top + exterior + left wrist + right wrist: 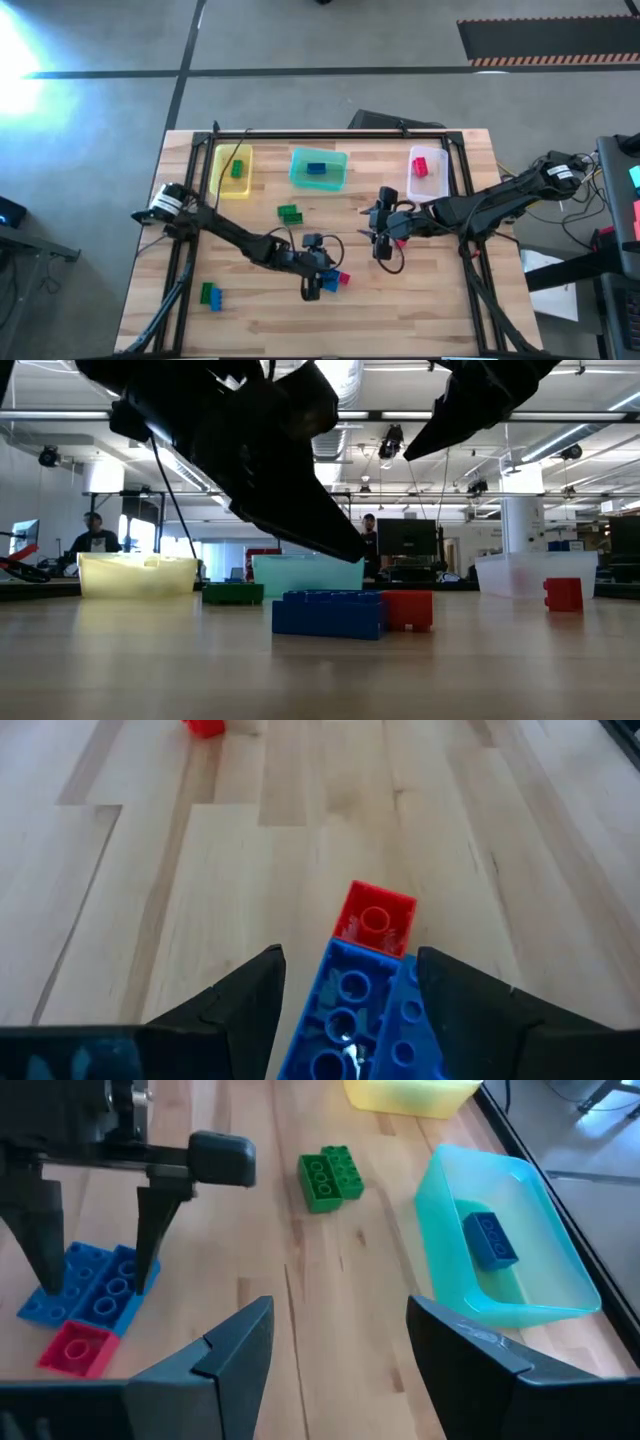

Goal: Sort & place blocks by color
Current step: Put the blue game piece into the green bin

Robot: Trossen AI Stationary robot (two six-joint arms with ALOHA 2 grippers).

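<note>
Two blue blocks point(345, 1020) lie side by side on the table, with a small red block point(376, 920) against their end. My left gripper point(350, 955) is open, one finger on each side of the blue pair; in the low view its fingertips hang just above them. My right gripper point(340, 1350) is open and holds nothing, over the table's middle right, near another red block point(563, 593). Green blocks point(330, 1177) rest on the table near the teal bin point(540, 1210).
Along the far edge stand a yellow bin point(232, 172) with a green block, the teal bin point(318, 168) with a blue block and a clear bin point(428, 170) with a red block. A green and a blue block point(210, 295) lie near the front left.
</note>
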